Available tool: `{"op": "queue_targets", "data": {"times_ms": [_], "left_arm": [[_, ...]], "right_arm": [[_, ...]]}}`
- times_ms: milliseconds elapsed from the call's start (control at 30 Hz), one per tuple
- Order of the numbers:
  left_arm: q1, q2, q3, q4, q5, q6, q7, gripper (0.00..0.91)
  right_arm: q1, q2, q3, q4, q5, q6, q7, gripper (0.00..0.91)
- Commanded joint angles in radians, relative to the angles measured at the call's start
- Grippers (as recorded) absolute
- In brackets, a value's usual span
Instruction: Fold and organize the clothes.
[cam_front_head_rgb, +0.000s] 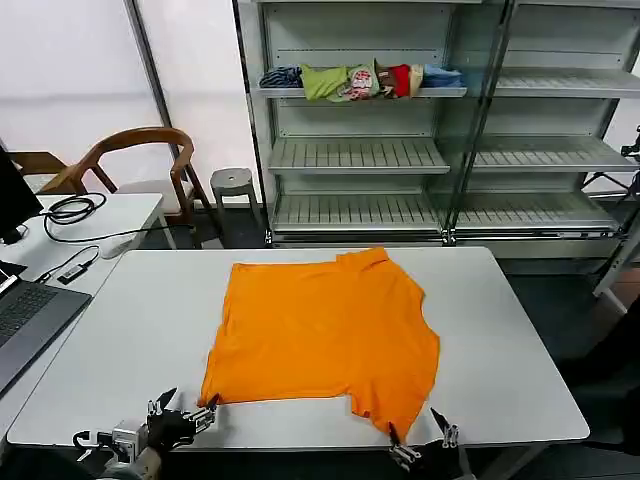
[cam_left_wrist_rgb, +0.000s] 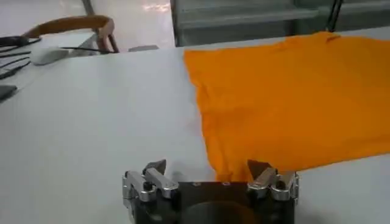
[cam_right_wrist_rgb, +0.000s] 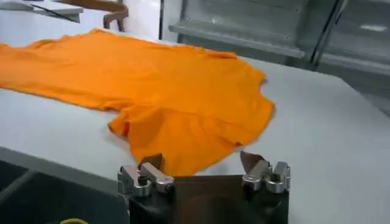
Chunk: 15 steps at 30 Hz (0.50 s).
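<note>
Lay spread nearly flat across the middle of the white rectangular table (cam_front_head_rgb: 520, 330): a bright orange short-sleeved T-shirt of soft fabric (cam_front_head_rgb: 325, 330), collar toward the right, hem toward the left, one sleeve hanging down at the near right. Showed no lettering on the upper side.

Hovered low at the near edge, just off the shirt's near left corner: the left gripper (cam_front_head_rgb: 183, 417), fingers spread wide, holding nothing. Waited at the near right, just beside the tip of the drooping sleeve: the right gripper (cam_front_head_rgb: 424, 440), likewise wide open and empty. Seen from the wrists, too: left gripper (cam_left_wrist_rgb: 209, 178) facing the hem corner, right gripper (cam_right_wrist_rgb: 204, 175) facing the rumpled sleeve.

Judged light, limp and prone to bunching; likely to slide a little on the smooth tabletop and to sag between two holds. Best taken by pinching thin edges, probably the near left hem corner and the near right sleeve, lifted together to keep the fold line straight.
</note>
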Motion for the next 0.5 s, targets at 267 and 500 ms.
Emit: {"op": "queue_targets", "data": {"times_ms": [267, 500], "left_arm": [[-0.001, -0.001, 0.003, 0.007, -0.007, 0.001, 0.007, 0.01], [0.004, -0.006, 0.003, 0.003, -0.01, -0.004, 0.019, 0.01]], "right_arm": [[-0.014, 0.005, -0.013, 0.003, 0.005, -0.025, 0.006, 0.0], [-0.017, 0.009, -0.015, 0.002, 0.019, -0.025, 0.003, 0.0]]}}
